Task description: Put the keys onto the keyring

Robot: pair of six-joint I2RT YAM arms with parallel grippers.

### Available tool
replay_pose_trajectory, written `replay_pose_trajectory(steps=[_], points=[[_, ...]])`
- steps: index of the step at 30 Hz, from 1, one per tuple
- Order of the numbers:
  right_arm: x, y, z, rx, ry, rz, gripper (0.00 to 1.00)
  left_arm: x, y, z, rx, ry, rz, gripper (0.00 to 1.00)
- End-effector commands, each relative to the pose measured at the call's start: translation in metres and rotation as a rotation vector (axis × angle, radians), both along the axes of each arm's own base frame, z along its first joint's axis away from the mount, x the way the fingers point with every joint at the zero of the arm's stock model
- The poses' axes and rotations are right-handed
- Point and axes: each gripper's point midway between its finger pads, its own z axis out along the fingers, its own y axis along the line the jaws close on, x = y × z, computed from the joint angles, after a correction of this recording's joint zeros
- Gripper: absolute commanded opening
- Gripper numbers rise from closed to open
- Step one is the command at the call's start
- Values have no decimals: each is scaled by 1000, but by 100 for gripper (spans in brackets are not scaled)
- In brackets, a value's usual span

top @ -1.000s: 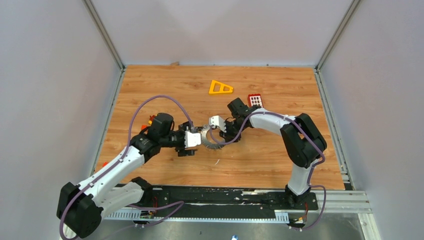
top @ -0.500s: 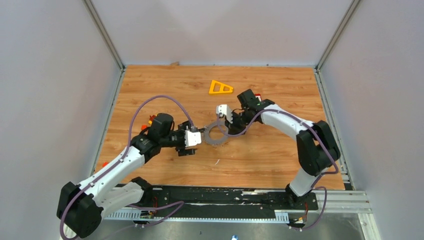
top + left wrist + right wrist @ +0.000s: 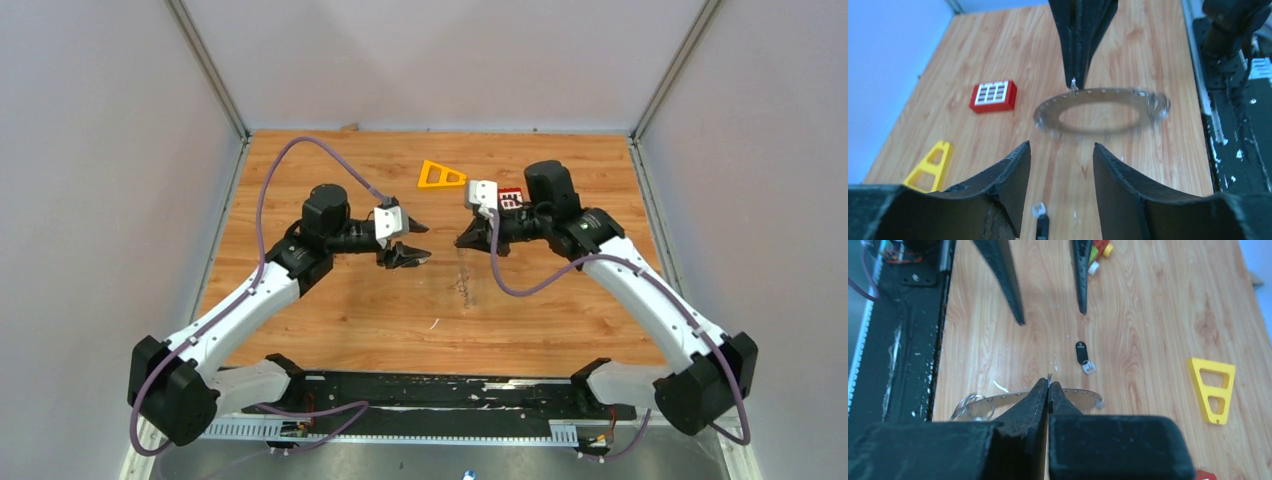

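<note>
Right gripper clamped on ring rim. Left gripper apart, empty: move level to the raised ring, pinch its rim opposite the right gripper.

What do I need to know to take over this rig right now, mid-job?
Left pincer: open, empty, facing the ring.
Right pincer: shut on the rim of the keyring, holding it clear of the table.
Key: lying loose on the table between the arms, not on the ring.
Done: ring lifted.
Left: pinch the ring's rim with the left pincer too, then grasp the key and thread it onto the ring.
</note>
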Motion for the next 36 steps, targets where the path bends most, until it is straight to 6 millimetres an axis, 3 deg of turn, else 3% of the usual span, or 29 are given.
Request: replay_pose_trajectory(steps=[1,7,15,25,36], points=[[-25,9,41,179,-47,67,0,-16,-22,42,-170,67,-123,52],[-38,9,51,252,-54,88,0,-32,-32,45,-203,89,-198,39],[-43,14,50,279,-19,135,0,-49,-39,38,-212,66,-233,34],[-47,14,46,282,-9,150,0,-42,-45,31,-215,45,-205,33],[-46,14,43,278,-8,145,0,-39,-46,31,-227,38,-189,22]])
